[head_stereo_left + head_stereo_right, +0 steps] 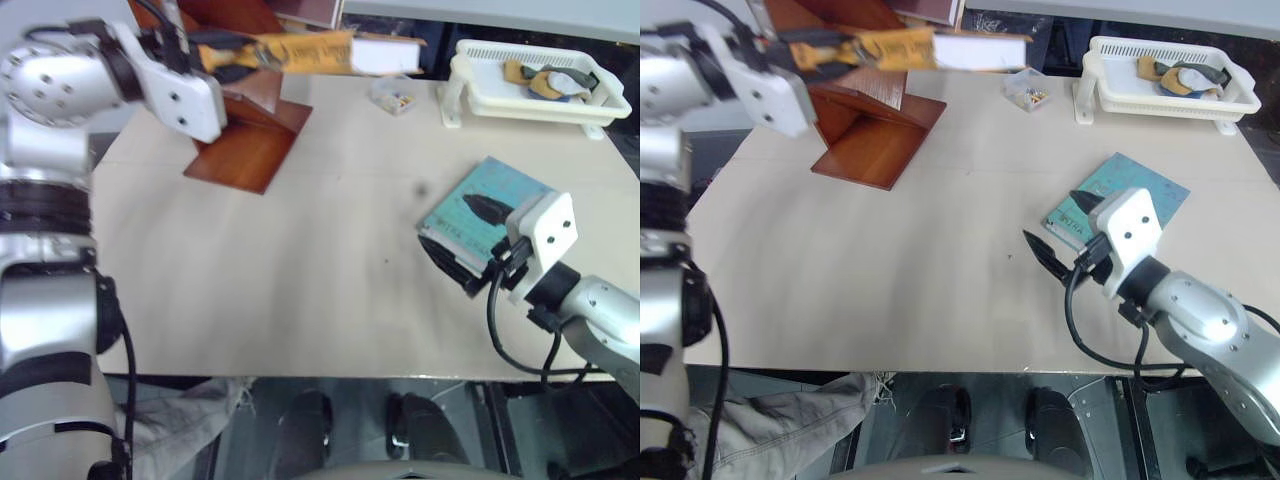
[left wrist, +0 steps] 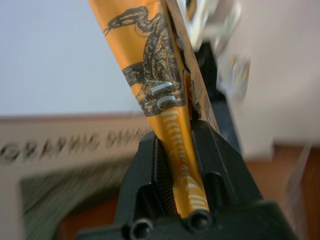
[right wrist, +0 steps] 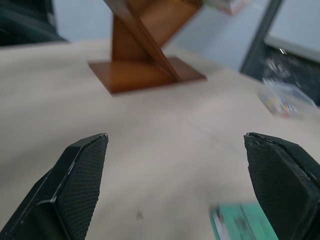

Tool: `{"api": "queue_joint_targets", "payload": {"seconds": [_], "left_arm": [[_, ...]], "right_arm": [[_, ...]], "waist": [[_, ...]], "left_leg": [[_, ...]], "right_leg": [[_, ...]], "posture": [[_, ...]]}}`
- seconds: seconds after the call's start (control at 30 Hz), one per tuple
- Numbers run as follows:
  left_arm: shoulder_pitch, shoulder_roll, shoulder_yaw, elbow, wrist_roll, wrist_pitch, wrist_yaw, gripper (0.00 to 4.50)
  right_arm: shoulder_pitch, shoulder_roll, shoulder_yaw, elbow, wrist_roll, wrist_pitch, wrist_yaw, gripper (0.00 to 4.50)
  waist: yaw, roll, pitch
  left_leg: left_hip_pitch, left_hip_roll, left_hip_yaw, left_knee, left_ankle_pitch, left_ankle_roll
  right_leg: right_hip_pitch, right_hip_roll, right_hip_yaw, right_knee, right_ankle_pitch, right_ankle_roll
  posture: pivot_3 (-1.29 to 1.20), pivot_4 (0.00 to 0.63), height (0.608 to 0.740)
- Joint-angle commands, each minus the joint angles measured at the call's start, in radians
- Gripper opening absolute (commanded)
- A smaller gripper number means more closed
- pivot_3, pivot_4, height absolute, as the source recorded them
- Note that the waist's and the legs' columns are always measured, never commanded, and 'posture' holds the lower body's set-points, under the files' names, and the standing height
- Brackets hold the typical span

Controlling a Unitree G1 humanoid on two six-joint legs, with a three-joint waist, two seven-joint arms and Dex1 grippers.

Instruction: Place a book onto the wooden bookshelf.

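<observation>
One light, floppy book, clamped at its spine end by the left gripper above the wooden bookshelf far left, may sag; right gripper gapes empty.

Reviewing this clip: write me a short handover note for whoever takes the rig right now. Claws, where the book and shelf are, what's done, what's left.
Left claw: shut on the book, gripping it by its orange cover, held in the air at the table's far left, beside the top of the shelf.
Right claw: open, nothing in it, above the table next to the teal book.
Shelf: stands at the far left of the table.
Done: book picked up and carried to the shelf.
Left: set the book on a shelf panel, open the left claw, pull back.
</observation>
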Motion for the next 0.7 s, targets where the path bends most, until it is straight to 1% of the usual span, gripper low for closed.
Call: {"api": "queue_joint_targets", "payload": {"seconds": [0.03,0.1,0.23,0.4,0.5,0.57,0.63,0.7], "left_arm": [[-0.085,0.035,-0.033,0.161,0.081,-0.069,0.044,0.40],[-0.118,0.039,-0.064,0.247,0.126,-0.075,0.055,0.40],[-0.176,0.054,-0.143,0.360,0.256,-0.071,0.152,0.40],[-0.248,0.061,-0.249,0.474,0.423,-0.012,0.358,0.40],[-0.264,0.057,-0.302,0.525,0.491,0.032,0.443,0.40],[-0.268,0.052,-0.318,0.551,0.508,0.060,0.451,0.40],[-0.270,0.051,-0.314,0.567,0.501,0.081,0.442,1.37],[-0.273,0.053,-0.315,0.570,0.505,0.088,0.467,2.10]], "right_arm": [[-0.065,0.014,-0.027,0.006,0.000,0.014,0.060,4.50],[-0.108,0.027,-0.032,0.019,0.003,0.027,0.077,4.50],[-0.175,0.060,-0.041,0.028,0.012,0.052,0.095,4.50],[-0.264,0.112,-0.034,0.038,0.004,0.083,0.090,4.50],[-0.278,0.136,-0.030,0.039,-0.015,0.097,0.087,4.50],[-0.270,0.147,-0.031,0.037,-0.034,0.102,0.088,4.50],[-0.261,0.158,-0.030,0.031,-0.048,0.107,0.085,4.50],[-0.251,0.170,-0.031,0.023,-0.058,0.112,0.084,4.50]], "waist": [[0.000,0.000,0.000],[0.000,0.000,0.000],[-0.001,-0.001,0.001],[-0.003,-0.002,0.001],[-0.005,-0.002,0.001],[-0.010,-0.002,0.001],[-0.020,-0.002,0.001],[-0.028,-0.002,0.001]], "left_leg": [[0.000,0.000,0.000,0.000,0.000,0.000],[0.000,0.000,0.000,0.000,0.000,0.000],[0.000,0.001,0.000,0.001,0.000,0.001],[0.000,0.001,0.001,0.001,-0.001,0.001],[-0.001,0.001,0.002,0.001,-0.001,0.001],[0.000,0.002,0.003,0.001,-0.001,0.001],[-0.001,0.002,0.004,0.001,-0.001,0.001],[-0.001,0.002,0.005,0.001,-0.001,0.001]], "right_leg": [[0.000,0.000,0.000,0.000,0.000,0.000],[0.000,0.000,0.000,0.001,0.000,0.000],[0.000,0.000,0.000,0.001,0.000,0.001],[-0.001,0.000,0.000,0.002,0.000,0.001],[-0.002,0.000,0.000,0.002,0.000,0.001],[-0.002,0.000,0.001,0.003,0.000,0.001],[-0.004,0.000,0.002,0.004,0.000,0.001],[-0.005,0.000,0.003,0.005,0.000,0.001]], "posture": [[0.00,0.150,0.740],[0.00,0.150,0.740],[0.00,0.150,0.740],[0.00,0.150,0.740],[0.00,0.150,0.740],[0.00,0.150,0.740],[0.00,0.150,0.740],[0.00,0.150,0.740]]}}
